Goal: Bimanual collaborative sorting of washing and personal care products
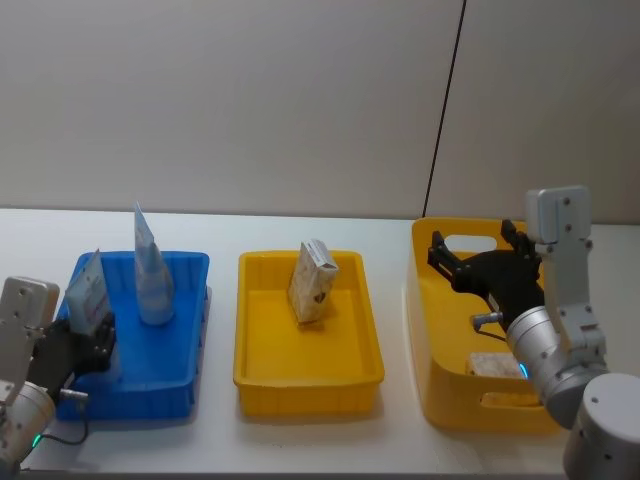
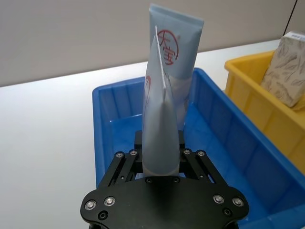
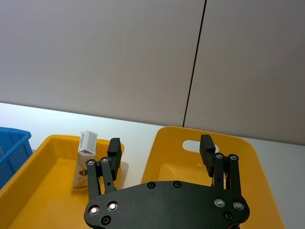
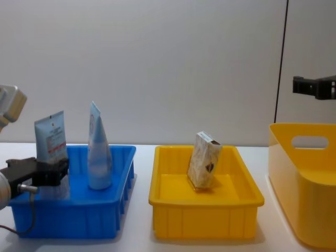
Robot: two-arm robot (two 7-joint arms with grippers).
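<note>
Two pale blue tubes stand in the blue tray (image 1: 190, 345). My left gripper (image 1: 95, 335) (image 2: 159, 150) (image 4: 50, 170) is shut on the nearer tube (image 1: 88, 290) (image 2: 159, 133) (image 4: 51, 137), holding it upright by its lower end at the tray's left side. The other tube (image 1: 150, 275) (image 2: 176, 47) (image 4: 98, 155) stands free behind it. A beige patterned carton (image 1: 313, 283) (image 3: 86, 157) (image 4: 205, 160) leans in the middle yellow tray (image 1: 300, 385). Another carton (image 1: 495, 365) lies in the deep yellow bin (image 1: 440, 380). My right gripper (image 1: 472, 247) (image 3: 160, 148) (image 4: 310, 86) hangs open and empty above that bin.
The three containers sit in a row on a white table (image 1: 400, 440), with narrow gaps between them. A grey wall (image 1: 250, 100) with a dark vertical seam rises behind the table. The yellow bin (image 4: 304, 178) has tall walls and a handle slot.
</note>
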